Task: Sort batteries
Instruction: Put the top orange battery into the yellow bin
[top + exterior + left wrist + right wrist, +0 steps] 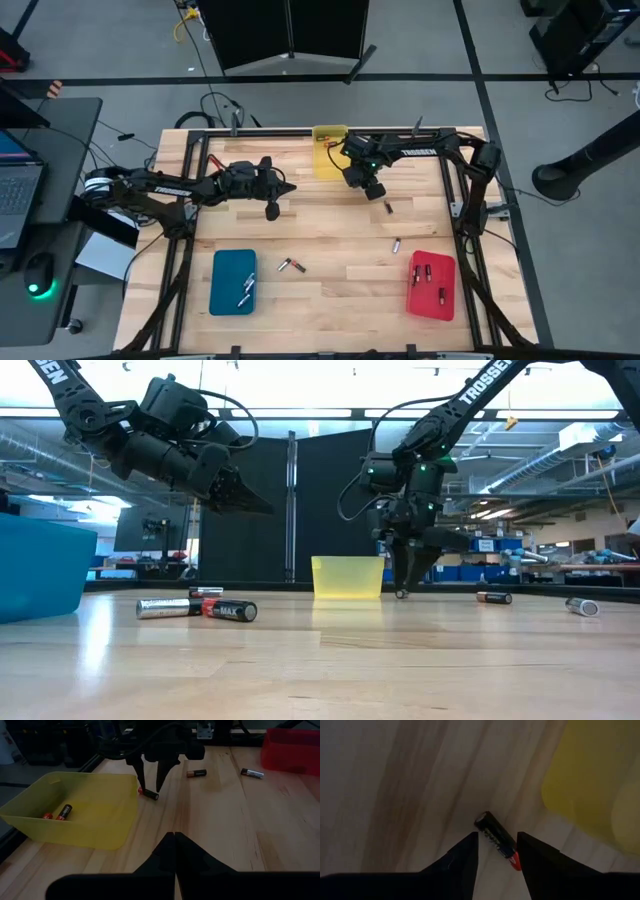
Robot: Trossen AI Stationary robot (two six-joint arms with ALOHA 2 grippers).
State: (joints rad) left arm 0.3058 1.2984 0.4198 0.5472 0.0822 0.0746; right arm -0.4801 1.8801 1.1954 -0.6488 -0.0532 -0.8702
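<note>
My right gripper is open and points down at the table beside the yellow tray. Its fingers stand on either side of a dark battery with a red end, which lies flat on the wood; no touch shows. Two dark batteries lie in the yellow tray. My left gripper is shut, empty and raised over the table's left half. Loose batteries lie at mid-table. Silvery cells sit in the blue tray and dark ones in the red tray.
The yellow tray stands at the far edge of the table, close to my right gripper. The blue tray is near the front left and the red tray near the front right. A dark metal frame borders the tabletop. Bare wood lies in the middle.
</note>
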